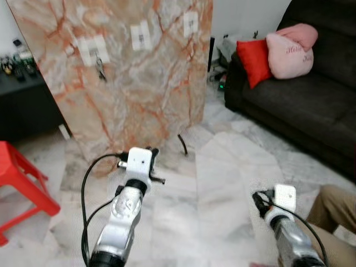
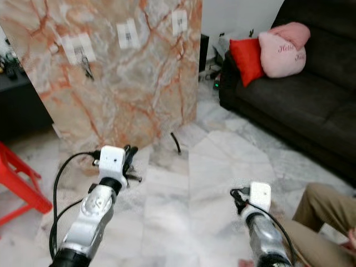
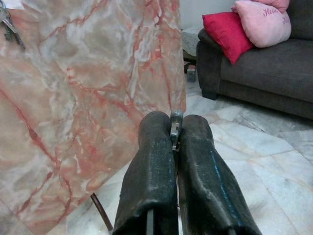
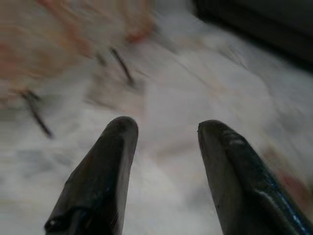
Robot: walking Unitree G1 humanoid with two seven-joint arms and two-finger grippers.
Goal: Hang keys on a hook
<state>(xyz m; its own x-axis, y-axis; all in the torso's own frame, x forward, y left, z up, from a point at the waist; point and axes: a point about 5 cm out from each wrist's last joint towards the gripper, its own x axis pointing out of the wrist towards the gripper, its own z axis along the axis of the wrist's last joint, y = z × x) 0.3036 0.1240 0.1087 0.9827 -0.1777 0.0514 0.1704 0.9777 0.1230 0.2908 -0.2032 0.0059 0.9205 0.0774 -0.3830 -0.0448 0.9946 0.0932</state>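
Left wrist view shows the left gripper (image 3: 175, 128) clenched on a small metal piece, apparently the key (image 3: 175, 131), pinched thin between its two black fingers (image 3: 151, 166) with only its tip poking out. From the head camera this gripper (image 1: 153, 161) hovers low over the marble floor (image 1: 222, 183), in front of the lower edge of the leaning marble board (image 1: 133, 83). Three white hook mounts line the board's upper edge; the one nearest its left corner (image 1: 93, 49) already carries a bunch of keys (image 1: 100, 69), while the middle hook (image 1: 141, 36) and the one by the right corner (image 1: 190, 23) look free. The right gripper (image 4: 166, 142) hangs released, fingers apart, above the floor.

Risks, as I judge them: the pinch on the key is narrow, so it could twist or slip out during the lift. The hooks are small, and the board only leans, so a hard push could miss or shift it. A dark sofa (image 1: 311, 94) with cushions stands well apart.
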